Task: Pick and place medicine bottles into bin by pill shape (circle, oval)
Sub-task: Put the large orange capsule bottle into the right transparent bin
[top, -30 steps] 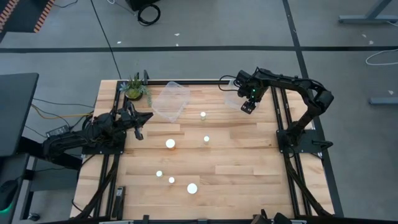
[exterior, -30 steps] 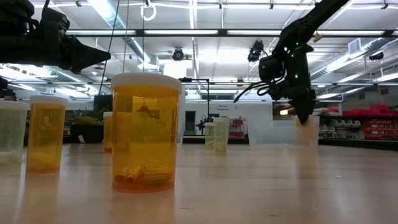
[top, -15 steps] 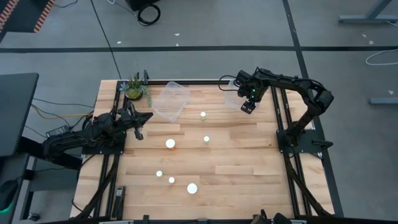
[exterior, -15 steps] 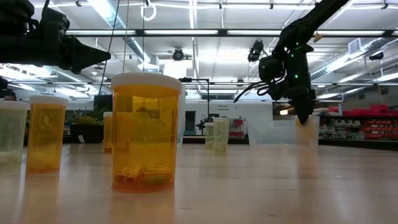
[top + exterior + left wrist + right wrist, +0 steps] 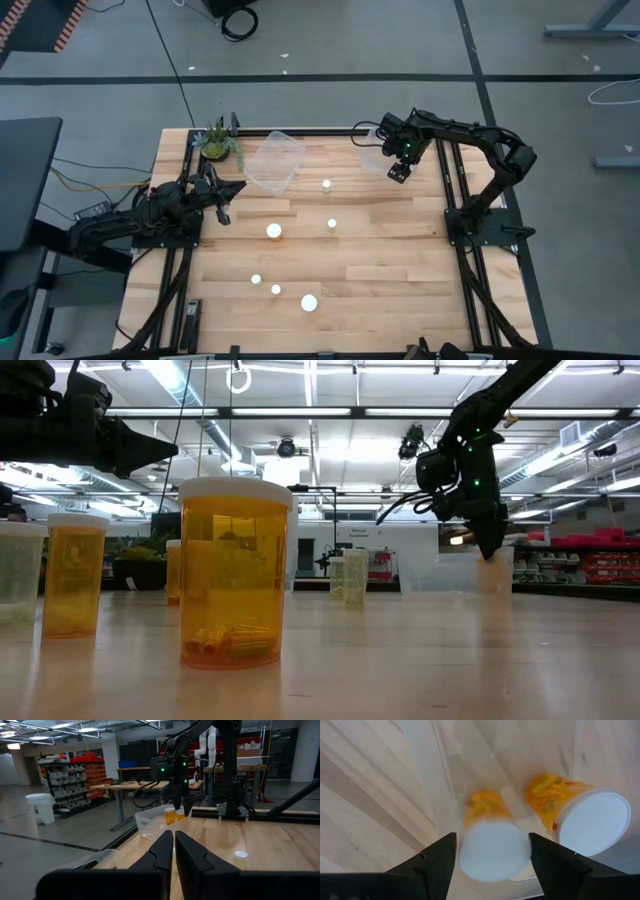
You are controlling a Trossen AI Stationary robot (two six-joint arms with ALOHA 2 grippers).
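My right gripper [image 5: 492, 836] hangs over the clear bin [image 5: 372, 158] at the back right, open. A blurred medicine bottle [image 5: 491, 845] with a white cap sits between its fingers [image 5: 436, 860]. A second bottle [image 5: 580, 820] stands upright in that bin. Several white-capped amber bottles stand on the wooden table, such as one [image 5: 326, 184] near the bins, one [image 5: 274, 231] mid-table and one [image 5: 309, 302] at the front. My left gripper [image 5: 222, 210] waits shut at the table's left side, holding nothing.
A second clear bin [image 5: 272, 165] lies at the back centre-left, beside a green potted plant [image 5: 216, 140]. Black frame rails [image 5: 455, 190] run along both table sides. In the low view a large bottle [image 5: 235, 572] stands nearest the camera.
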